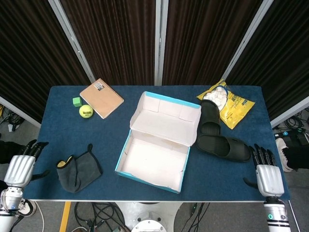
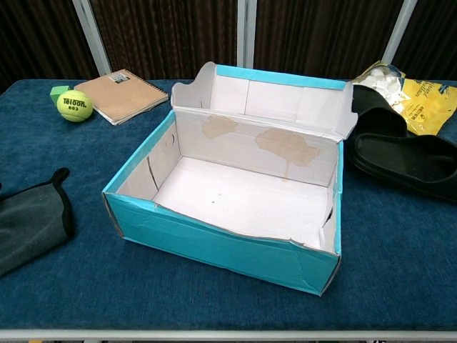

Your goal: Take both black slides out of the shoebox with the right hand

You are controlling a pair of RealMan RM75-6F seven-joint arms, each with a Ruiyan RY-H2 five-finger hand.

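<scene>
Nearest, the right hand (image 1: 268, 177) sits at the table's front edge, right of the box (image 1: 153, 162), fingers spread and holding nothing. The left hand (image 1: 19, 168) waits off the front-left corner, empty, fingers loosely apart, beside the grey cloth (image 1: 77, 170). The box stands open and bare inside. Both slides (image 1: 223, 145) lie on the table just right of it, one (image 1: 209, 118) behind the other, so the job looks finished. Further back: snack bag (image 1: 228, 102), ball (image 1: 85, 111), notebook (image 1: 101, 97).
</scene>
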